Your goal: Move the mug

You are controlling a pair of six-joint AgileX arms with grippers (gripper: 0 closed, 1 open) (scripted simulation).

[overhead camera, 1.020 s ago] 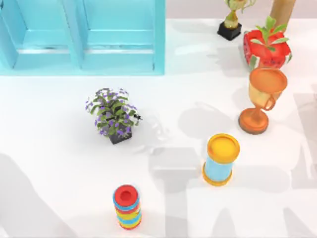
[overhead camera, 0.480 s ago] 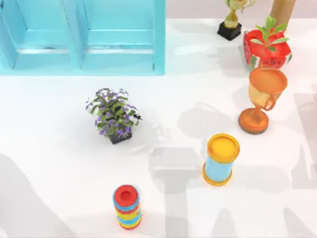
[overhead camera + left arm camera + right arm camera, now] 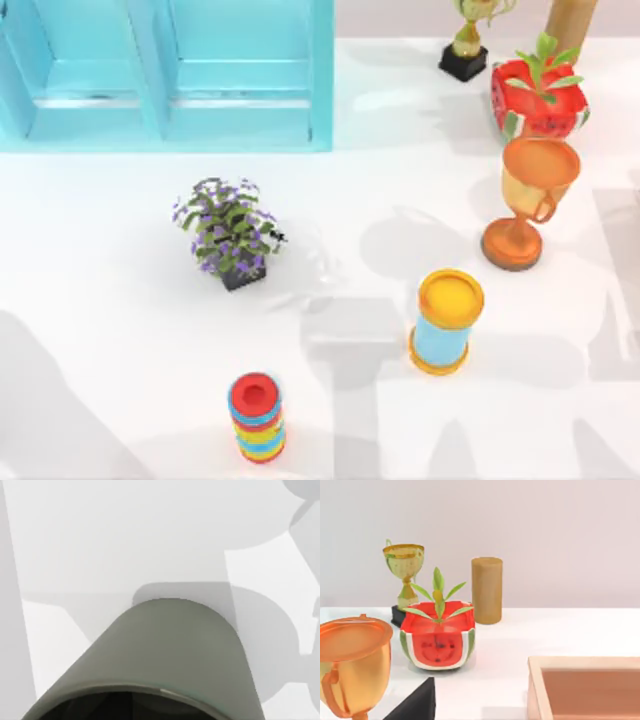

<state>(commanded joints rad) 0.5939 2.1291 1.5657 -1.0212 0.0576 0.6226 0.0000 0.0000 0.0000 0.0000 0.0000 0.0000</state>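
A grey-green mug (image 3: 165, 650) looms close in the left wrist view. Its round wall rises from the white table (image 3: 125, 540) and the dark mouth is turned toward the camera. A faint pale shape (image 3: 305, 262) just beside the purple-flowered potted plant (image 3: 228, 238) in the top view may be the same mug, though it is too faint to be sure.

Whether the left gripper and the right gripper stand apart or together cannot be told from these pictures. The right wrist view looks across at a watermelon planter (image 3: 437, 642), an orange trophy cup (image 3: 352, 665), a gold trophy (image 3: 404, 570), a tan cylinder (image 3: 486, 590) and the corner of a wooden tray (image 3: 540, 680), all well apart from the mug.

The mug looks stiff and smooth-walled, probably glazed. It would likely be slippery under the pads, moderately weighty and apt to chip if knocked over. No handle can be made out, so the surest hold appears to be across the rim, one finger inside the mouth and one outside the wall. A pinch across the whole body would risk it sliding out.

The approach itself, judged from the table, has open surface on most sides, with the plant as the nearest obstacle.
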